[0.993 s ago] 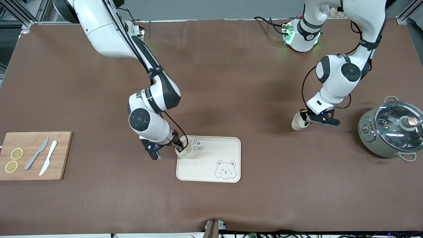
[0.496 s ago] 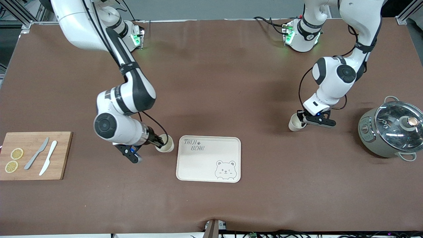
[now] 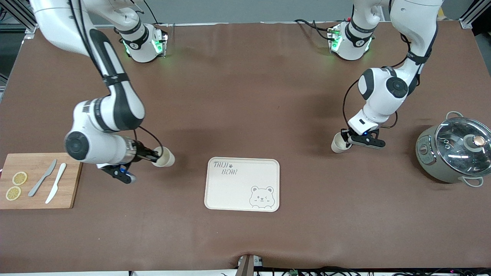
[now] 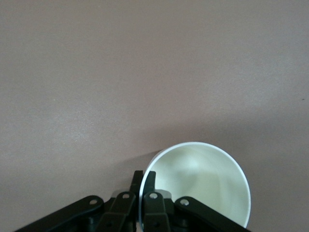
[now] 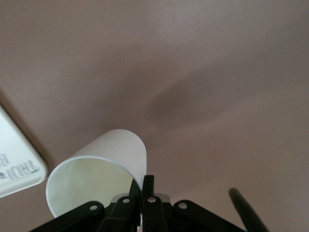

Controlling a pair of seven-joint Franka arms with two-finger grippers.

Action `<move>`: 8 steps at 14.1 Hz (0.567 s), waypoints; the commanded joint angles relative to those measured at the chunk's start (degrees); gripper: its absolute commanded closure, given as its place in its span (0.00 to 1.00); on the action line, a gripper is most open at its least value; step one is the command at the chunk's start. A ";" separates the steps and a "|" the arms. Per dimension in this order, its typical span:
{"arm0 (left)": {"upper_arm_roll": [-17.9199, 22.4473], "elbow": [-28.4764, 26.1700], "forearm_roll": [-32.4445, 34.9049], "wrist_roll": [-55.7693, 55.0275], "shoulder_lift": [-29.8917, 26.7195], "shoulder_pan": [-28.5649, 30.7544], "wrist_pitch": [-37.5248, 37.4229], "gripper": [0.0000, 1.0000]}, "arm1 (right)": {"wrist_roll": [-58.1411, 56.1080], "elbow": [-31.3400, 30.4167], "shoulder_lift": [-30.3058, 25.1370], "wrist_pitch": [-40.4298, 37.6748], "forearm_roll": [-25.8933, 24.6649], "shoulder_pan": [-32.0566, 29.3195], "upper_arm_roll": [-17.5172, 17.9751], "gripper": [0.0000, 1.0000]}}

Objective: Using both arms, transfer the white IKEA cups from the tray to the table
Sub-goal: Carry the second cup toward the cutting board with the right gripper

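two cups, both off the tray (image 3: 242, 184). right hand (image 3: 156, 156) is pinching one cup (image 3: 165, 158) by the rim over the desk (image 3: 245, 96) near the board (image 3: 38, 180); left hand (image 3: 347, 138) is pinching the other cup (image 3: 338, 143) likewise, near the pot (image 3: 452, 149), likely for setting down apart.

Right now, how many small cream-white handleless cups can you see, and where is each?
2. One cream-white cup is pinched by its rim in the right gripper over the brown table; the other cup is in the left gripper. The cream tray holds none.
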 commanded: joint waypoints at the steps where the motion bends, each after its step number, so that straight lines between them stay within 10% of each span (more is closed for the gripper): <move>1: -0.76 0.23 -1.85 3.48 0.15 1.58 0.82 1.00 | -5.70 -5.76 -4.23 0.63 -5.37 -3.13 1.02 1.00; 8: -1.29 0.49 -2.46 3.58 0.41 1.67 0.82 1.00 | -21.68 -8.05 -4.14 2.29 -6.79 -6.12 -3.97 1.00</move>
